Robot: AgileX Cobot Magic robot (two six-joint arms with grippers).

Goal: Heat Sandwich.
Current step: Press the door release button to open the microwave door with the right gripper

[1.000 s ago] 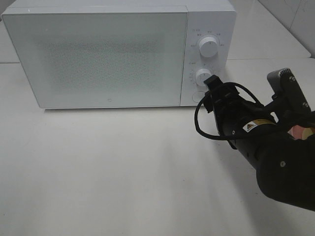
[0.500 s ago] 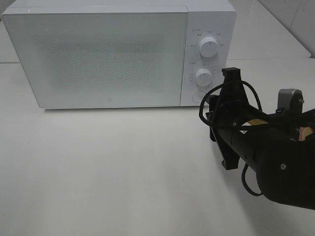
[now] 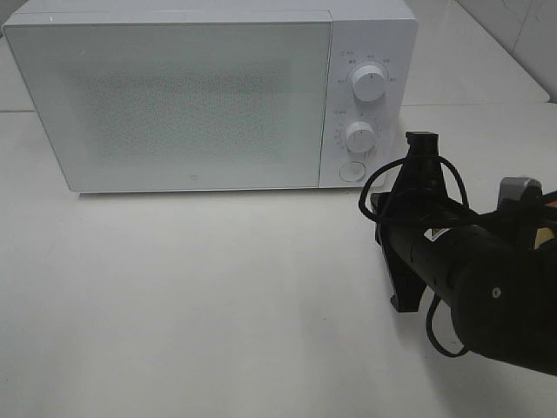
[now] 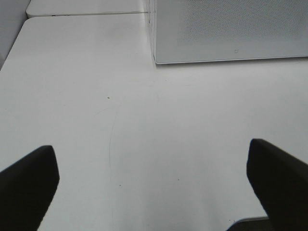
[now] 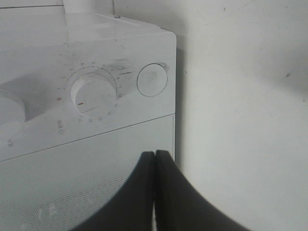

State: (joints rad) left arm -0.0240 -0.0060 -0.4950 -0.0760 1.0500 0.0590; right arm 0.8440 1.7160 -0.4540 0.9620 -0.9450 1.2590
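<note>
Hanging nearest me on the right, the black right arm (image 3: 474,274) reaches over the white table (image 3: 218,296) towards the control side of the microwave, with a looped black cable trailing off its wrist. The right gripper (image 5: 155,190) has its two dark fingers (image 5: 173,202) pressed flat together with nothing caught between them, and it stops short of the panel without touching it. Over on the other side, the left gripper (image 4: 150,147) is spread as wide as it goes, one finger (image 4: 29,183) at each edge of its wrist view, holding nothing, with only bare tabletop between them. Behind the right arm, at the table's right edge, a tan-and-pink scrap (image 3: 546,233) peeks out. It is too small and too hidden for me to say whether that is the sandwich, and I cannot make the sandwich out anywhere else. Further back stands the white microwave (image 3: 174,96) with its speckled door (image 3: 187,104) shut. Down its right-hand panel run an upper knob (image 3: 370,83), a lower knob (image 3: 359,137) and a round button (image 3: 352,171) at the bottom, the part closest to the closed fingertips.
</note>
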